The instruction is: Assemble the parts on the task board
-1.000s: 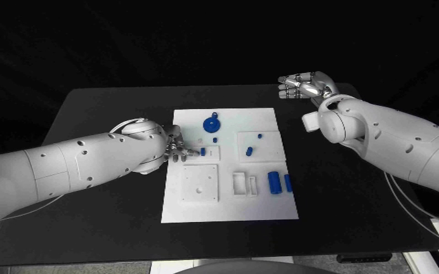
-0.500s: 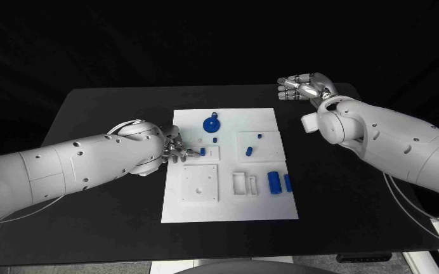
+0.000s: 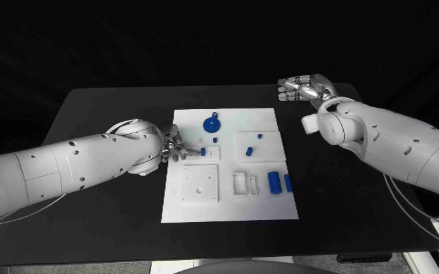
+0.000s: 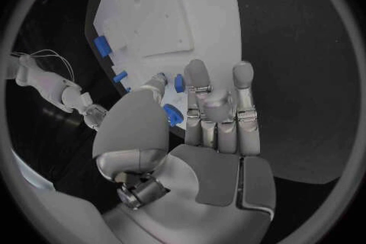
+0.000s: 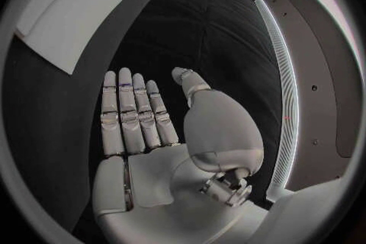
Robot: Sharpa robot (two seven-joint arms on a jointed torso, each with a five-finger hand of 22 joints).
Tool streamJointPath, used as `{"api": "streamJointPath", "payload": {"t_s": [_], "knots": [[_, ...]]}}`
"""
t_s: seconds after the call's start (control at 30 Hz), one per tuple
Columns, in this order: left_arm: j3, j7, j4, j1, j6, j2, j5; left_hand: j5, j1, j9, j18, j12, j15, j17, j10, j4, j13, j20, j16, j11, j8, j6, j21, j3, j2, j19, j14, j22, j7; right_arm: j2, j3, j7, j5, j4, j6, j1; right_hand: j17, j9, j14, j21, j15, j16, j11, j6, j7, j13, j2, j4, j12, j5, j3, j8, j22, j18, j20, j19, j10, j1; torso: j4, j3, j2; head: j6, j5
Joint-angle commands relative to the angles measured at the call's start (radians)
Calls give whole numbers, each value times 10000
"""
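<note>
The left hand [image 3: 174,147], fingers apart and holding nothing, hovered at the task board's [image 3: 229,207] left edge by a small blue part [image 3: 202,151], probably light, rigid and best pinched by its sides, while the right hand [image 3: 304,87] waited open beyond the surface's far right.

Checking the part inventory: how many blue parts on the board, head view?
7. Gear at the far middle, small peg below it, piece at the left hand, two pegs on the right block, two cylinders near right. The hand may hide more.
</note>
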Motion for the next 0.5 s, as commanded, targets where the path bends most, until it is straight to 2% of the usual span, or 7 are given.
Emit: {"api": "streamJointPath", "payload": {"t_s": [0.03, 0.27, 0.5], "knots": [[87, 200, 79, 13, -90, -43, 187, 10, 149, 210, -200, -96, 18, -187, 487, -8, 64, -73, -94, 72, -23, -110, -89, -29, 1, -3, -93, 153, 11, 10, 5, 108, 18, -2, 159, -15, -14, -4, -72, -29, -17, -49, 20, -43, 30, -13, -6, 1, -30, 70, 39, -34, -16, 123, 31, -71, -60, -75, 1, 1, 2, -5, 12], [198, 243, 171, 41, -90, -126, 325, 13, 170, 577, -260, -335, 14, -562, 468, -34, 290, -106, -139, 79, -187, -249, -235, 12, 49, 40, -189, 172, 41, 23, 5, 107, 25, -17, 164, -30, -14, -3, -73, -28, -17, -49, 20, -45, 31, -13, -8, 2, -29, 78, 63, -33, -16, 124, 30, -70, -58, -88, 2, 4, 0, -6, 26], [223, 244, 139, 55, -91, -125, 429, 9, -16, 375, -267, -386, 25, -681, 459, 7, 356, -108, -146, 111, -455, -394, -266, -12, 47, 49, -222, 179, 116, 29, 4, 101, 26, -22, 166, -38, -14, -3, -73, -28, -17, -49, 20, -45, 31, -13, -8, 2, -29, 78, 63, -33, -16, 124, 30, -70, -58, -88, -4, 3, 7, -4, 29]]}}
